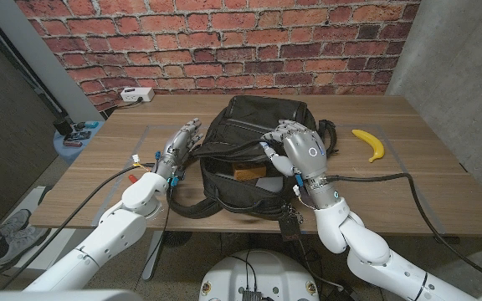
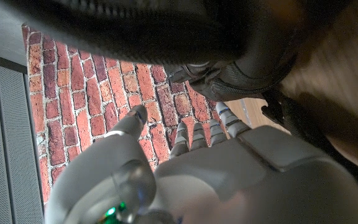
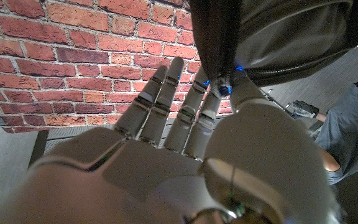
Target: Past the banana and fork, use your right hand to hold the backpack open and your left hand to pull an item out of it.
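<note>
Backpack (image 1: 241,159) sits roughly mid-table with its mouth gaping toward the robot, so whatever's inside can be seen from the head view; a tan-brown item (image 1: 248,171) lies in the opening, and I'd guess that's the thing meant to come out, though what it is I can't tell.

Right hand (image 1: 298,150) is at about 3 o'clock of the opening, planted on the bag's top edge; in the right wrist view the thumb and a finger look pinched on the black fabric (image 3: 219,74) near the zipper while the other fingers stay stretched out, so it's got hold of the flap to keep the mouth wide; makes sense, a floppy bag collapses otherwise.

Left hand (image 1: 179,146) is at 9 o'clock of the bag, just beside its side, fingers straight and apart, holding nothing; looks staged to swing in, since reaching in hasn't begun.

Banana (image 1: 370,144) is way off at 3 o'clock, well apart from the bag; a fork I can't pick out anywhere.

Risk as I see it: the strap (image 1: 199,205) trailing toward the front edge could snag the left arm on the way in.
</note>
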